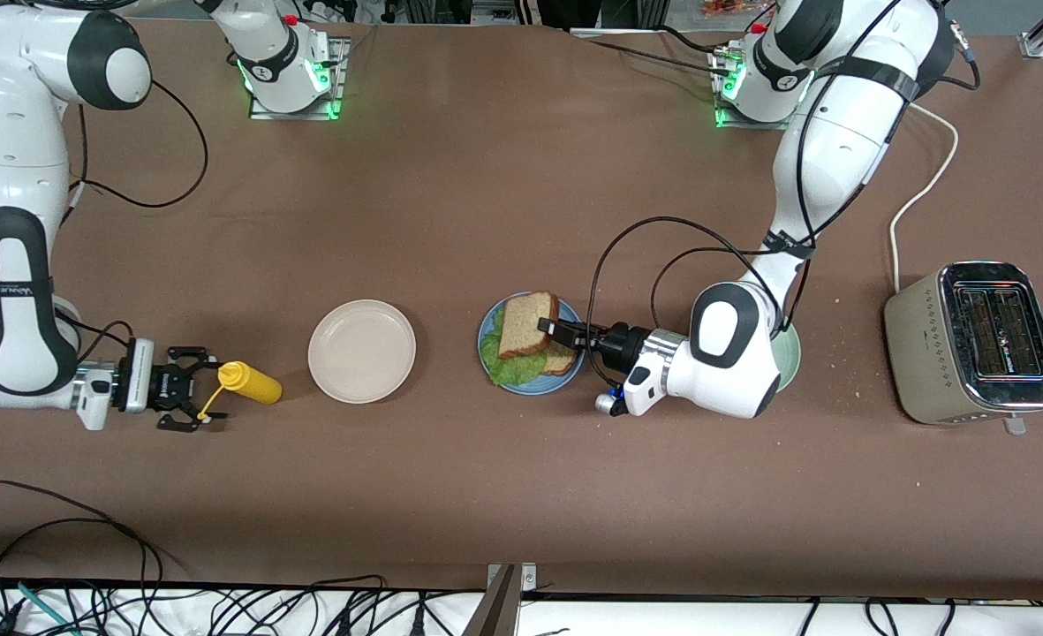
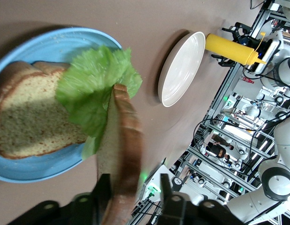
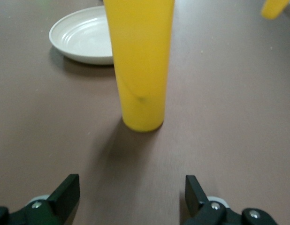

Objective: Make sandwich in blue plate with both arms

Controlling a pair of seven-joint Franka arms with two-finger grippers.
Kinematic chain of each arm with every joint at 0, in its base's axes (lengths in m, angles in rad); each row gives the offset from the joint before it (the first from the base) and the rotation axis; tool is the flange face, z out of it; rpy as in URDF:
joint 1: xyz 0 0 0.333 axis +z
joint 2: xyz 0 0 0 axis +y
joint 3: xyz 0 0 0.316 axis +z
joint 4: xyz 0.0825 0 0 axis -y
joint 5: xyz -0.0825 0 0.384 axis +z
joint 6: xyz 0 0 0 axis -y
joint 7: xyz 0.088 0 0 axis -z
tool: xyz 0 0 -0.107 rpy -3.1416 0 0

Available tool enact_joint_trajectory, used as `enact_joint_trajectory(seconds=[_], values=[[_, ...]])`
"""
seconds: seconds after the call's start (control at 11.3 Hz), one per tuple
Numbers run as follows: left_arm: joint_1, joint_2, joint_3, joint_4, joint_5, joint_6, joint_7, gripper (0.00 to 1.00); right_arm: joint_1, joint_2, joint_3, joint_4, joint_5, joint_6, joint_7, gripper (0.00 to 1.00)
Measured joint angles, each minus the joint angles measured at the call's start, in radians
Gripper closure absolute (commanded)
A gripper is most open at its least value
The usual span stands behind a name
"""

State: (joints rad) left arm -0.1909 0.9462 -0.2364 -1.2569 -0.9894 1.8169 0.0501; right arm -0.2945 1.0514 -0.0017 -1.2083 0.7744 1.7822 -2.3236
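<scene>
Top bread slice (image 2: pixel 120 154) being released by left gripper (image 1: pixel 560 334), tilted over lettuce (image 2: pixel 95 96) and lower slice (image 2: pixel 30 117) on blue plate (image 1: pixel 488 329). Light, soft, crumbly, apt to sag or tear: best held gently near crust. Right gripper (image 1: pixel 187 389) spread wide, empty, beside yellow bottle (image 1: pixel 252 382), moving.

Near tabletop (image 1: pixel 486 177) centre: plate (image 1: pixel 490 329) carrying sandwich (image 1: pixel 525 325); beside it second plate (image 1: pixel 361 351), then bottle (image 1: pixel 252 382) toward right arm's edge.
</scene>
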Motion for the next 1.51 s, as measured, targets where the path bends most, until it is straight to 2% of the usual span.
enact_joint_trajectory(seconds=[0.27,0.71,0.98,1.24,1.51], values=[[0.017,0.0,0.004,-0.002,0.006,0.0,0.112,0.0,0.008,-0.073,-0.011,0.004,-0.111,-0.002,0.127,0.0],[0.024,-0.03,0.003,0.023,0.236,0.0,0.2,0.0,0.08,-0.204,-0.063,-0.003,-0.252,-0.009,0.448,0.0],[0.031,-0.088,0.003,0.033,0.44,-0.028,0.2,0.0,0.129,-0.313,-0.074,-0.059,-0.342,-0.014,0.642,0.0],[0.062,-0.192,0.009,0.038,0.646,-0.17,0.187,0.0,0.159,-0.402,-0.081,-0.106,-0.436,-0.015,0.824,0.0],[0.075,-0.341,0.017,0.044,0.865,-0.308,0.107,0.0,0.203,-0.5,-0.089,-0.159,-0.506,-0.017,1.074,0.0]])
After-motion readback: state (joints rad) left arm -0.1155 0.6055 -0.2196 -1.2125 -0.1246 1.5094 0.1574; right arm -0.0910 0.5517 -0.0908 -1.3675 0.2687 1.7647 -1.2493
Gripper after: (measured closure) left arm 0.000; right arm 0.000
